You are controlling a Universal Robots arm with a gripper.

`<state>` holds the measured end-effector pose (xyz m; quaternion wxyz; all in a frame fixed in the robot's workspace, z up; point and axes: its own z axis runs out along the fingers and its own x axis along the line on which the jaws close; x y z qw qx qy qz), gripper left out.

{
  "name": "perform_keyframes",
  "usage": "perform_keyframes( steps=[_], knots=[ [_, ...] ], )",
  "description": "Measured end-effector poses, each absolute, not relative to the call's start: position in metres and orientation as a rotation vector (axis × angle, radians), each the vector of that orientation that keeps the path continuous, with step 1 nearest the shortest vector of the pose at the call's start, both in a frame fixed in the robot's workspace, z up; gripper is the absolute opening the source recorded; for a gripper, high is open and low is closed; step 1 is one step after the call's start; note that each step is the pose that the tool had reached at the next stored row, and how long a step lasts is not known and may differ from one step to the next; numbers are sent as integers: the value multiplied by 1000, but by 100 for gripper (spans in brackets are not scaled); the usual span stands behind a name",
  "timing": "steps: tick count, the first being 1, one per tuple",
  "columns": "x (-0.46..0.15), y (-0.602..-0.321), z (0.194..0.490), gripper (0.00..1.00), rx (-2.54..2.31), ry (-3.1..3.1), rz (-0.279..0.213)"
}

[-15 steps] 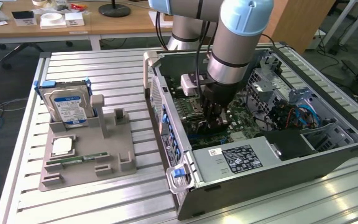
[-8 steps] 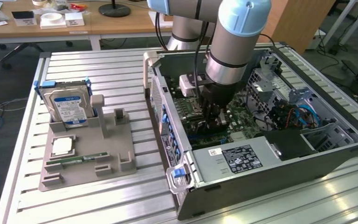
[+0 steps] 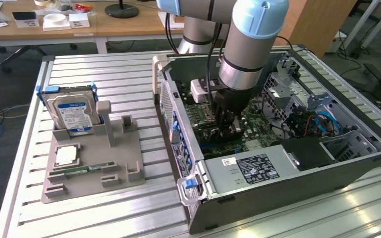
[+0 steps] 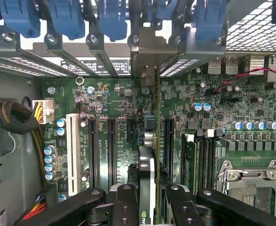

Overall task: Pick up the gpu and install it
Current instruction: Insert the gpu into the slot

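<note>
Inside the open computer case (image 3: 289, 163), the gripper (image 4: 147, 197) was pinching the gpu (image 4: 146, 174) edge-on between its black fingers (image 4: 124, 202), so only the card's thin rim and a sliver of its black cooler face showed, the lower part cut off between the finger pads. A green mark at the card's near edge was too cropped to read. Directly ahead of the gripper the card's silver bracket (image 4: 147, 59) stood against the rear slot openings, and the card sat upright over the motherboard (image 4: 109, 108) between the black expansion slots; whether it was fully seated could not be told. In the exterior view the arm hid the card entirely. Well away from the gripper, outside the case, a hard drive (image 3: 73, 111) with a blue-white label stood in a grey holder (image 3: 104, 163); its print was illegible.
</note>
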<state>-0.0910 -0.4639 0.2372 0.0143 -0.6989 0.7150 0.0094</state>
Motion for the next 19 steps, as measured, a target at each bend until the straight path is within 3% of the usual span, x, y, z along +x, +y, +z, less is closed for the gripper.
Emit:
perform_keyframes(
  steps=[4, 6, 8, 10, 14, 19],
  knots=[
    [-92, -464, 237, 28, -2174, 2226, 31],
    [-91, -464, 237, 33, -2175, 2226, 29],
    [-91, -464, 237, 45, -2176, 2226, 29],
    [-91, -464, 237, 45, -2176, 2226, 29],
    [-91, -464, 237, 64, -2176, 2226, 29],
    [-91, -464, 240, 64, -2176, 2226, 29]
  ],
)
